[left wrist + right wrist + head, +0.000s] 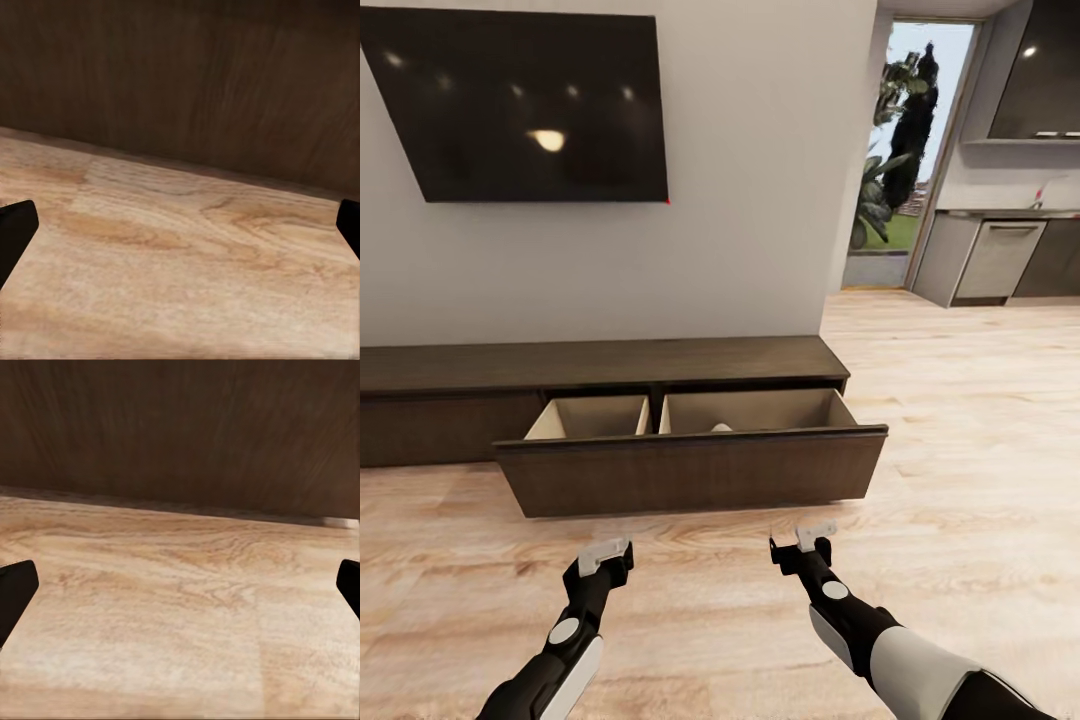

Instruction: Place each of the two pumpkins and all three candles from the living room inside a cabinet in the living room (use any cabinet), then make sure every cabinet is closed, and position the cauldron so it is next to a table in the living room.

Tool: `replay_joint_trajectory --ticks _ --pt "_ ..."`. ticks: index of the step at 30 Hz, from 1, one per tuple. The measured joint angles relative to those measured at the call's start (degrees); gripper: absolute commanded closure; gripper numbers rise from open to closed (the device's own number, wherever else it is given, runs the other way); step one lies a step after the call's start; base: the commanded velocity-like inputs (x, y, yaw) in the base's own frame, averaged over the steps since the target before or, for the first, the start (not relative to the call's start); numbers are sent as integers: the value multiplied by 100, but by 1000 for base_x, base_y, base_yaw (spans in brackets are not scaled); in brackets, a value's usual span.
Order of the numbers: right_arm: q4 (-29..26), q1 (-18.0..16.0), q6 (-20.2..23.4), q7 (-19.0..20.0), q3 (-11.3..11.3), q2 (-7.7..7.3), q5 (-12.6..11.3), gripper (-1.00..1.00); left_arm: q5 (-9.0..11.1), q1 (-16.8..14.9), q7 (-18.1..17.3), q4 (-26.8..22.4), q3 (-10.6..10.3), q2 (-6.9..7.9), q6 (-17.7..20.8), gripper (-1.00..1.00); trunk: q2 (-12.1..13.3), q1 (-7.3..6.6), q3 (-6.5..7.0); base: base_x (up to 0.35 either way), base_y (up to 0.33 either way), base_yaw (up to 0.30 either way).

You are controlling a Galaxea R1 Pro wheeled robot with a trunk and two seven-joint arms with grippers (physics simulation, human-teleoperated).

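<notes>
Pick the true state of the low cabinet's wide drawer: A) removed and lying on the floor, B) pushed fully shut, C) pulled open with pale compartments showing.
C: the drawer juts out from the cabinet, and its two pale wood compartments show from above.

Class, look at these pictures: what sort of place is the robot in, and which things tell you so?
Probably a home living room: a wall-mounted TV hangs above a long low cabinet with an open drawer, and a kitchen opens to the right.
</notes>
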Motion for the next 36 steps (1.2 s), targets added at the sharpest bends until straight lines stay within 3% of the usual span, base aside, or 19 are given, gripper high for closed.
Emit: replay_joint_trajectory --ticks 3,13,36 --pt "0 -1 0 0 0 0 0 -100 5 0 -1 -9 -4 0 -1 -100 -4 8 -67 0 0 0" --pt "0 5 0 0 0 0 1 -100 -9 0 -7 -93 -20 -11 -2 -100 -5 6 -67 30 0 0" --pt "9 6 0 0 0 0 -8 -100 -2 0 -8 -92 -8 -4 7 -100 -5 4 -67 308 -25 0"
